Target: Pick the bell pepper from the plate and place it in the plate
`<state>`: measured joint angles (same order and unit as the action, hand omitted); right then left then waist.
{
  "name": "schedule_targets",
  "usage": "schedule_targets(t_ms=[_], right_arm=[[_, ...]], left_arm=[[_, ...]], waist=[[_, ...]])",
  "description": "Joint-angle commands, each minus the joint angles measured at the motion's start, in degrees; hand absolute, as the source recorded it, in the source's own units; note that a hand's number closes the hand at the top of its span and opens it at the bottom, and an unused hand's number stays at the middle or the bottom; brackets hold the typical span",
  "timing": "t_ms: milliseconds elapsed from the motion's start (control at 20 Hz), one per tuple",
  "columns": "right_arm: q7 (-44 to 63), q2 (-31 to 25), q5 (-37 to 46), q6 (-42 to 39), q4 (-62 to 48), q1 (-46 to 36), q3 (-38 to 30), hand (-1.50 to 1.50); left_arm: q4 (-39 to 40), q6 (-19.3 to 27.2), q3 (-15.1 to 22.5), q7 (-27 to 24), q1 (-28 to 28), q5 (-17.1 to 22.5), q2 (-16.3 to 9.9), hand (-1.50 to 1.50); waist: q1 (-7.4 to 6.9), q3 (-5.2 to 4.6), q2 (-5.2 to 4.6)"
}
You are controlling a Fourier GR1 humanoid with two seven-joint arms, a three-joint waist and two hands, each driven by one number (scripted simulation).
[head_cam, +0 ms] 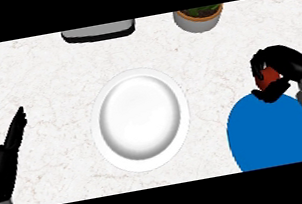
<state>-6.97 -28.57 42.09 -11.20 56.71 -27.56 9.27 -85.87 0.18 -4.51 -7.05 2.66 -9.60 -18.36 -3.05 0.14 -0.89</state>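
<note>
At three o'clock, the right hand (281, 71) curls closed around the red bell pepper (267, 77) just above the blue plate's (272, 133) far rim, so the pick seems underway; next, carry it toward nine o'clock onto the white plate (141, 118).

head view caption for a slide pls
Right hand curled round the red bell pepper above the blue plate, white plate beside it.
</note>
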Motion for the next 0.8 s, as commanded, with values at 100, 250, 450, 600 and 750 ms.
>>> schedule_targets(t_ms=[100, 250, 450, 600, 750], right_arm=[[-7.1, 0.6, 3.1, 12.4, -10.5, -9.2, -4.1, 1.5], [-9.5, 1.8, 2.3, 16.8, -7.5, -8.9, -5.4, 1.5], [-12.9, 1.0, -1.7, 16.5, 0.0, -9.5, -8.0, 1.5], [-17.7, 1.6, -6.4, 12.8, 4.0, -10.9, -9.3, 1.5], [-17.7, 1.9, -9.3, 5.9, 12.0, -9.5, -7.6, 1.5]], left_arm=[[0.3, 0.0, -1.1, 0.6, -0.1, -0.3, -0.6, 0.0], [2.6, 0.4, -1.6, -1.7, 0.7, -0.2, 0.4, 0.0], [1.1, -0.4, -2.8, -1.7, 3.4, 0.6, -0.5, 0.0], [0.9, -0.3, -2.5, -0.3, 2.6, 0.3, -0.1, 0.0], [2.8, 0.1, -2.7, -1.0, 0.3, -0.2, 0.2, 0.0]], waist=[[1.07, -0.03, 0.4], [2.25, -0.11, 0.72], [3.08, -0.16, 1.21], [3.07, -0.14, 1.2], [3.66, -0.18, 1.23]])
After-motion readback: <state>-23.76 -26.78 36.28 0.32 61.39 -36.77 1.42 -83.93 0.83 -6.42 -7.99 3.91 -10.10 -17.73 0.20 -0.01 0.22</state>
